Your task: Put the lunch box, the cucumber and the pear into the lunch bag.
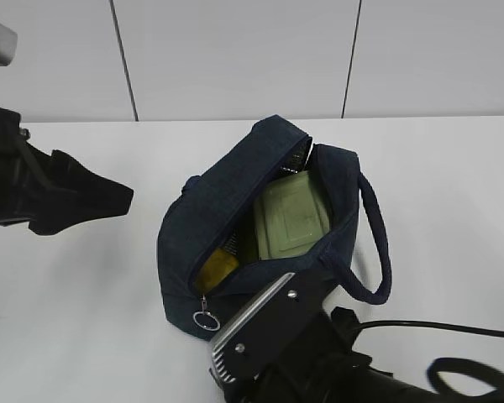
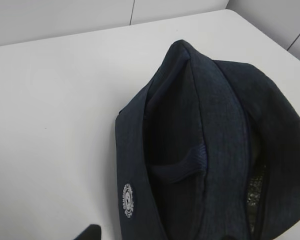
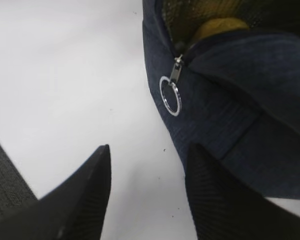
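The navy lunch bag stands open in the middle of the table. The lunch box, with its sage-green lid, lies inside it. The yellow pear lies at the near end of the opening and also shows in the right wrist view. I cannot make out the cucumber. My right gripper is open and empty, low at the bag's near corner, just short of the zip's ring pull. My left gripper hangs left of the bag, apart from it. One of its fingertips shows far off centre.
The bag's padded handle loops out to the right, and the other handle lies on the bag's left side. The white table runs back to a grey panelled wall. A black cable crosses at the bottom right.
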Controlling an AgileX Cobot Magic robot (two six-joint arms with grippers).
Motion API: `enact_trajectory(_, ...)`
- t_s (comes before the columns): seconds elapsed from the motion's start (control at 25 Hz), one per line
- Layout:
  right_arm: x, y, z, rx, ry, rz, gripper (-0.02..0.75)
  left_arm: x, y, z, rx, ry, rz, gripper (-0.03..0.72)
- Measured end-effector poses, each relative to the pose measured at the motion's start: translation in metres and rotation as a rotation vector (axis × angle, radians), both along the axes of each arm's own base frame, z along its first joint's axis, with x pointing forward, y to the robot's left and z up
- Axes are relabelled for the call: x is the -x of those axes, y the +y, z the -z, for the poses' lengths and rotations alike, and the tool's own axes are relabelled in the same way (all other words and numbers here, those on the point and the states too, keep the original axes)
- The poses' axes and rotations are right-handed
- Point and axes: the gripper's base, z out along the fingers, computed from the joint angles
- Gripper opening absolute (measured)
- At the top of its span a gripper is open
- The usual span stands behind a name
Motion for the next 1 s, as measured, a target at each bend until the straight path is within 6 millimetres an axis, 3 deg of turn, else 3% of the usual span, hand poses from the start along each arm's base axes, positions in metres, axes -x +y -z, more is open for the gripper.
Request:
enact_trajectory(0.28,-0.016,0.023,0.014,-0.004,-0.042,0.04,0.385,0.0,0.0,0.0,0.0,-0.001,-0.001,0.418)
enact_trajectory(0.64,-0.025,0.025,0.036,0.03,-0.045,0.109,0.385,0.0,0.0,0.0,0.006,0.002,-0.003,0.41)
enact_trajectory(1.0,-0.032,0.034,0.03,-0.009,-0.086,0.127,0.384,-0.001,0.0,-0.001,0.013,-0.001,-0.01,0.4)
